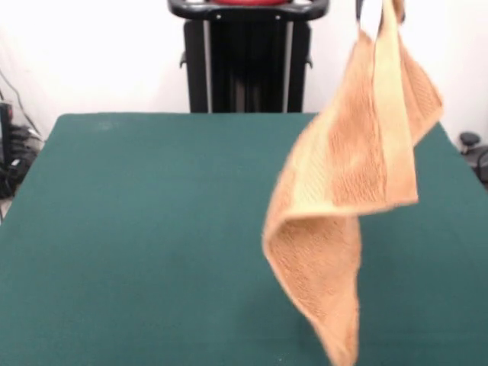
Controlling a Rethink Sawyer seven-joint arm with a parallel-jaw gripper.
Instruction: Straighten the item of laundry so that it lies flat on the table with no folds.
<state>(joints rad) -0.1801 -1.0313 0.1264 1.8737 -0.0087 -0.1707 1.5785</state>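
A tan-orange terry towel (347,198) hangs in the air above the right side of a dark green table (137,229), held up by one corner at the top edge of the picture. It droops in loose folds, its lowest corner reaching the bottom edge. The gripper (379,9) barely shows at that top corner, but it is clamped on the cloth.

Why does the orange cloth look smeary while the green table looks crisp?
In the front view, the towel hangs in the air, its edges soft and streaked, likely motion blur; the table is evenly lit, without glare, and no clear shadow shows beneath the cloth.
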